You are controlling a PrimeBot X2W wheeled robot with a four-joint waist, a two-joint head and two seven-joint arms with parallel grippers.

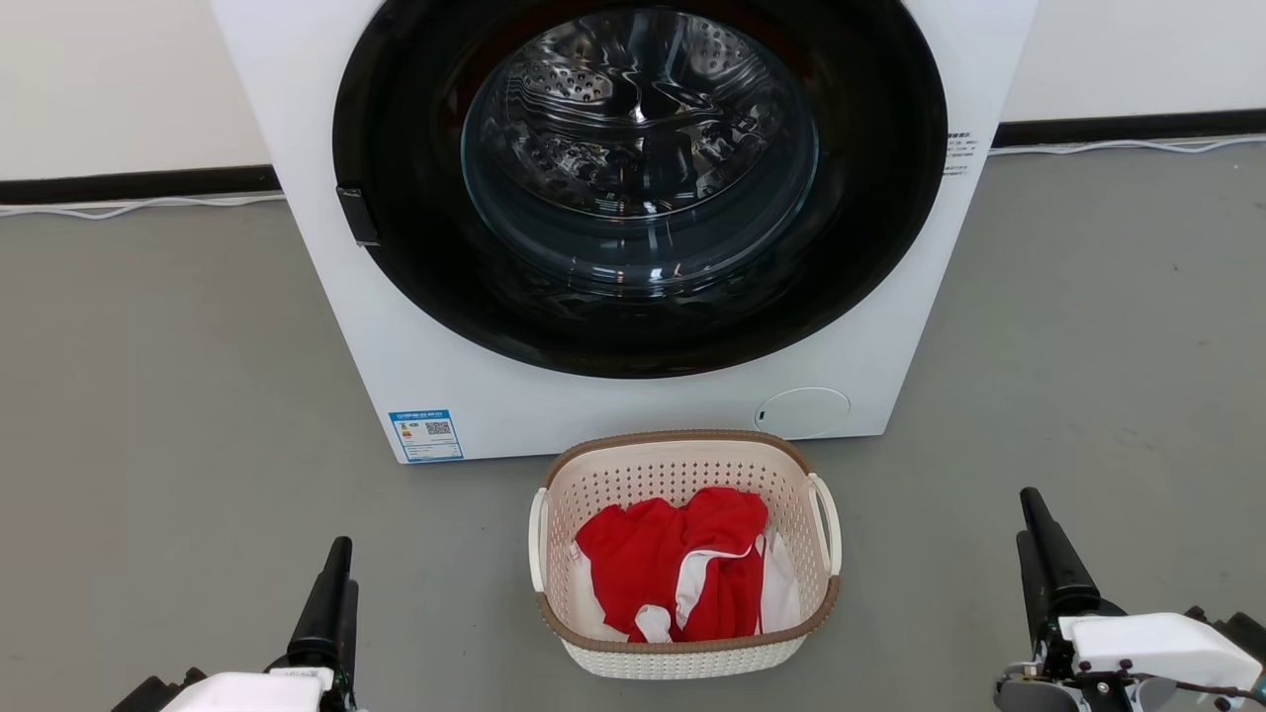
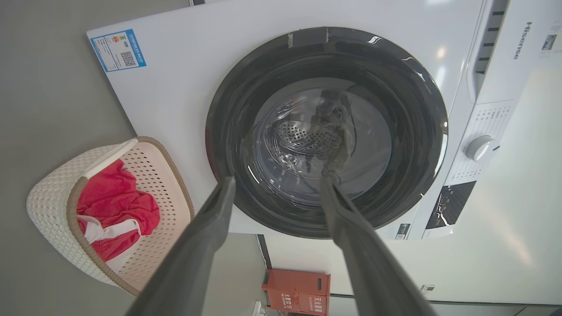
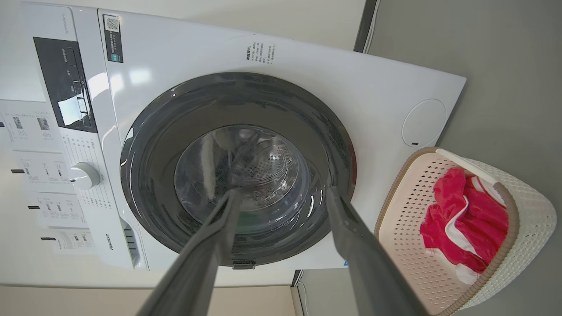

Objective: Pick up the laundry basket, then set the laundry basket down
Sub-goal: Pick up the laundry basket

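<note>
In the head view the laundry basket sits on the floor before the washing machine, between the left gripper and right gripper, touching neither; the left wrist view shows the left gripper spread wide and empty; the right wrist view shows the right gripper likewise spread, holding nothing.

A bare, lab-like laundry corner: white washing machine (front-loader) on grey floor, against white wall.
</note>
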